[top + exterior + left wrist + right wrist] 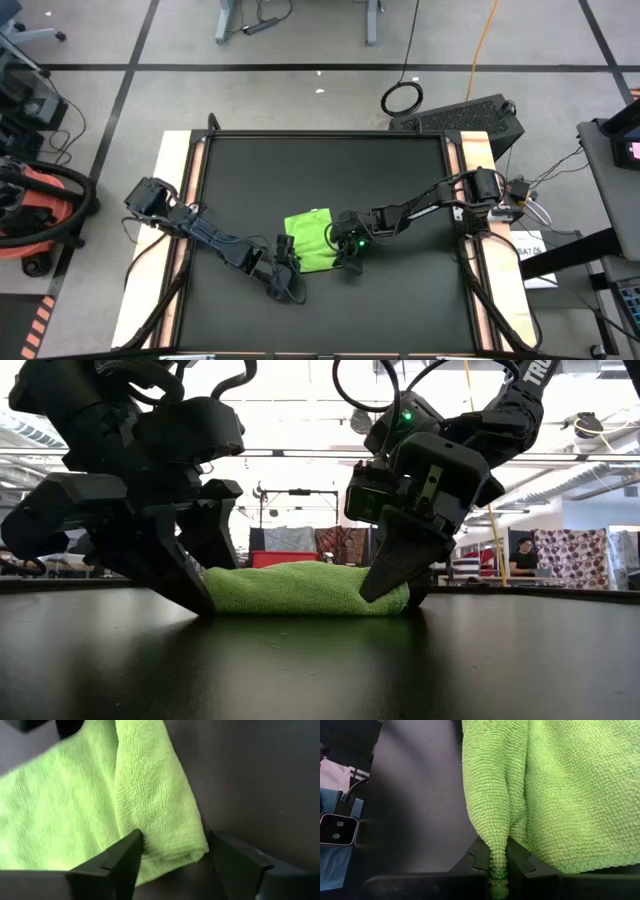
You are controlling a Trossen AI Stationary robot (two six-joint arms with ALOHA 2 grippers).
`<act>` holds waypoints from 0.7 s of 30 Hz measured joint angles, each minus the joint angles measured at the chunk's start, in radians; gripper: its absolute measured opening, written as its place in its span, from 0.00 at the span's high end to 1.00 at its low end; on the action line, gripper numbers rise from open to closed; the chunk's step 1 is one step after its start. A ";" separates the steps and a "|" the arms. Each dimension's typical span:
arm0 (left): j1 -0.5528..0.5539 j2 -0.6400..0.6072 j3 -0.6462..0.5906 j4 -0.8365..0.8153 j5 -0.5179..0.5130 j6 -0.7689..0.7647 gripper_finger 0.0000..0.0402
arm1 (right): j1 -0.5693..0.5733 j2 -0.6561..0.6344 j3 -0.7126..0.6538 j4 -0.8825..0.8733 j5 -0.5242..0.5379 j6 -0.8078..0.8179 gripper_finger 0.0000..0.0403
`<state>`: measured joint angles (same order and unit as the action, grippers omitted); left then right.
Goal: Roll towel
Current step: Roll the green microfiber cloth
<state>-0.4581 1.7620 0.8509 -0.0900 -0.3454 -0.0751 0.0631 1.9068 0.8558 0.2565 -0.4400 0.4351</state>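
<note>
From above, you see the towel (311, 241) mid-table, long axis running slantwise, between both grippers. Level view: it lies low and flat. Your left gripper (172, 857) straddles its rolled edge, spread; your right gripper (492, 862) pinches a fold.

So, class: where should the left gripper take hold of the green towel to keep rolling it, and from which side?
Grip the rolled edge of the towel at its free corner. Come from above with the left gripper, open fingers straddling that thick fold; the right gripper already pinches the other end.
</note>
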 joint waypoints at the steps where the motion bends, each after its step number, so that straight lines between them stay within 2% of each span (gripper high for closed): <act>1: 0.000 0.000 0.000 -0.004 0.000 -0.017 0.44 | 0.000 0.000 -0.001 0.002 0.000 0.001 0.97; 4: 0.000 0.000 0.004 0.001 0.002 -0.046 0.58 | -0.001 0.000 0.000 0.001 0.000 0.001 0.97; 10: -0.001 -0.001 0.030 -0.004 0.048 -0.060 0.94 | -0.001 0.000 0.000 0.000 -0.002 0.000 0.97; 12: 0.002 -0.002 0.037 -0.001 0.060 -0.085 0.97 | -0.001 0.000 0.000 0.000 -0.003 0.000 0.97; 17: 0.010 -0.002 0.038 -0.023 0.065 -0.151 0.97 | -0.001 0.000 0.000 0.000 -0.005 -0.001 0.96; 21: 0.010 -0.003 0.040 -0.054 0.086 -0.126 0.99 | 0.000 -0.035 -0.002 -0.021 0.000 -0.057 0.88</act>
<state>-0.4482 1.7591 0.8907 -0.1442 -0.2592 -0.2013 0.0630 1.8722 0.8539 0.2353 -0.4400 0.3781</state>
